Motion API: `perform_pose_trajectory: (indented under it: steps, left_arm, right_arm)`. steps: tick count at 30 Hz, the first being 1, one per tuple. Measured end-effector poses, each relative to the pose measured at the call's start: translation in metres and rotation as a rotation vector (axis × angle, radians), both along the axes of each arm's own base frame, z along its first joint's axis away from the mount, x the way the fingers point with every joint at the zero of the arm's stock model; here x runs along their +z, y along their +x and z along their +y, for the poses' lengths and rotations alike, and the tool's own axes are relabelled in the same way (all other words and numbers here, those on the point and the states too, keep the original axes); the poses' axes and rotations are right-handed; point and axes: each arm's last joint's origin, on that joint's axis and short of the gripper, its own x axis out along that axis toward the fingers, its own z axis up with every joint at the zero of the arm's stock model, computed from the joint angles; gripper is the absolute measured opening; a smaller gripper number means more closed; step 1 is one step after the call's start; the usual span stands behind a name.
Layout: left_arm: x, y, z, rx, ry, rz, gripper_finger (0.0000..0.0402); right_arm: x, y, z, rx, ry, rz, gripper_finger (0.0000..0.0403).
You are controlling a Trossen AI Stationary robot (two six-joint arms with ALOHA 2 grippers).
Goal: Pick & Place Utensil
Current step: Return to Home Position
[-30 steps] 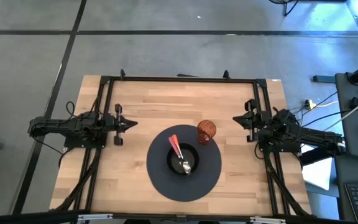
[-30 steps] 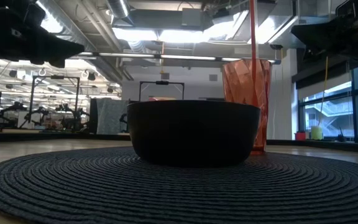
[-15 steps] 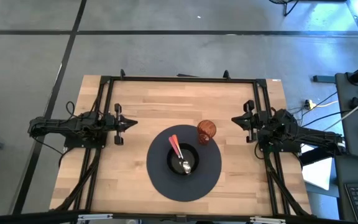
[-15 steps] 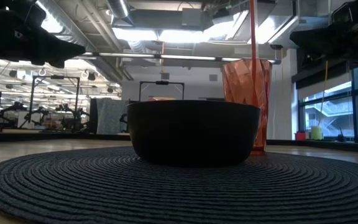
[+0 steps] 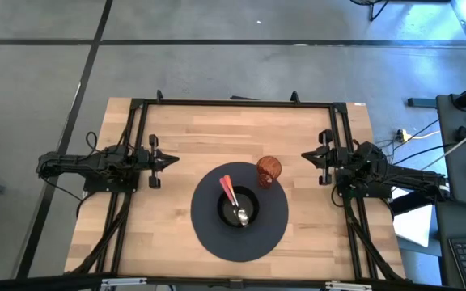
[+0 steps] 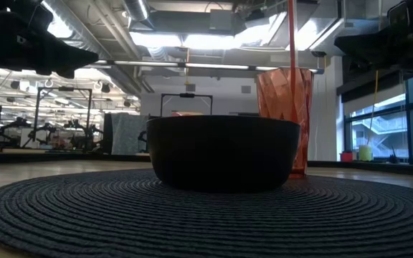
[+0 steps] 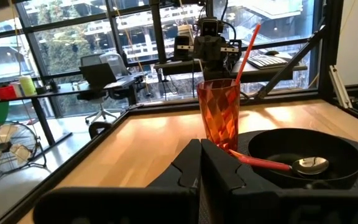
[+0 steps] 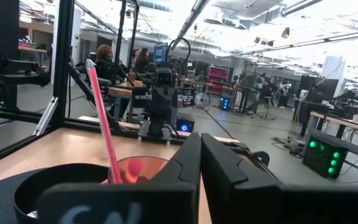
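A black bowl [image 5: 239, 212] stands on a dark round woven mat [image 5: 209, 234] near the table's front middle. A spoon [image 5: 241, 216] lies with its metal head inside the bowl. Its red handle [image 5: 226, 187] leans over the bowl's far rim. An orange faceted cup [image 5: 269, 170] stands on the mat's far right edge with a red straw [image 7: 247, 46] in it. My left gripper [image 5: 174, 160] hovers shut at the table's left, pointing level toward the cup. My right gripper [image 5: 304, 154] hovers shut at the table's right. Neither touches anything.
A black metal frame [image 5: 233, 103] runs along the table's far edge and down both sides, under the arms. Bare wood lies between each gripper and the mat. People and desks show in the room beyond the table.
My right gripper has rolled a little about the line it points along, staying in place. The bowl, spoon and cup have kept still.
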Motion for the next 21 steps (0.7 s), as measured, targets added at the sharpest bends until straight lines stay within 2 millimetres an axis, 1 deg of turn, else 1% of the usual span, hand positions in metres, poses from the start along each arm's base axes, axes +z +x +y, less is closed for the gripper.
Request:
perform_pose_trajectory:
  steps: [21]
  left_arm:
    - [0.0,0.0,0.0,0.0,0.0,0.0,0.0004]
  right_arm:
    - [0.0,0.0,0.0001,0.002,-0.001,0.0,0.0016]
